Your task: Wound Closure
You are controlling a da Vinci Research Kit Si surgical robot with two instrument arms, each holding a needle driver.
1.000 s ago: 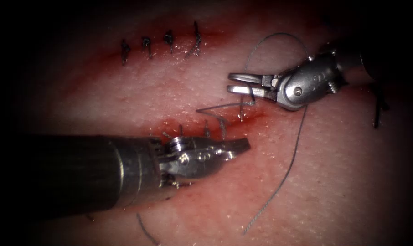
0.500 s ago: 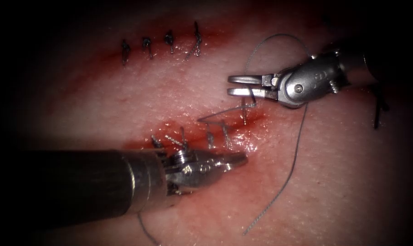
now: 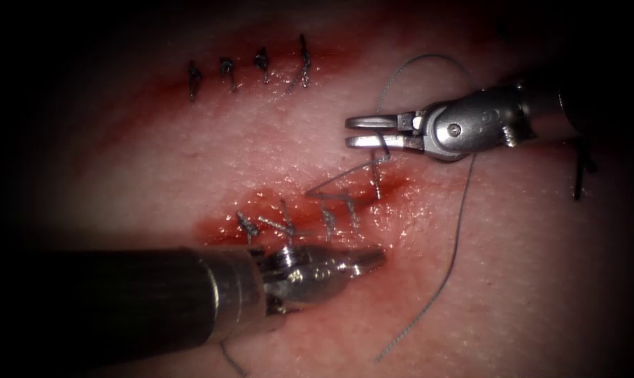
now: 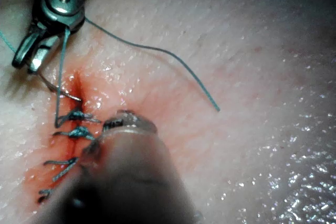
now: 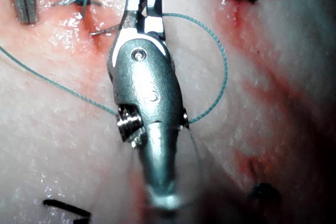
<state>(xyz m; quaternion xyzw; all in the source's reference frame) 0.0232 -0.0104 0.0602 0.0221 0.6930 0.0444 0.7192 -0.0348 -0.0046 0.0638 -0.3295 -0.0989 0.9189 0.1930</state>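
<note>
Both tools: right tool (image 3: 362, 131) straddles thread (image 3: 451, 245); left tool (image 3: 362, 262) empty.

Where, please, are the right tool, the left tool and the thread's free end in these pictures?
right tool (image 3: 359, 131): endoscope view, between its open jaw tips.
left tool (image 3: 373, 261): endoscope view, at its closed jaw tips.
thread's free end (image 3: 380, 355): endoscope view, loose tip lying on the tissue.

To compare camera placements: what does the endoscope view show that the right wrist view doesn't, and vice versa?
Endoscope adds: the left arm's shaft and the thread's free end. Right wrist adds: a closer look at the dark stitch beside the right shaft. Both: the right claw open around the thread, the left claw shut, holding nothing, and the stitched cut.
</note>
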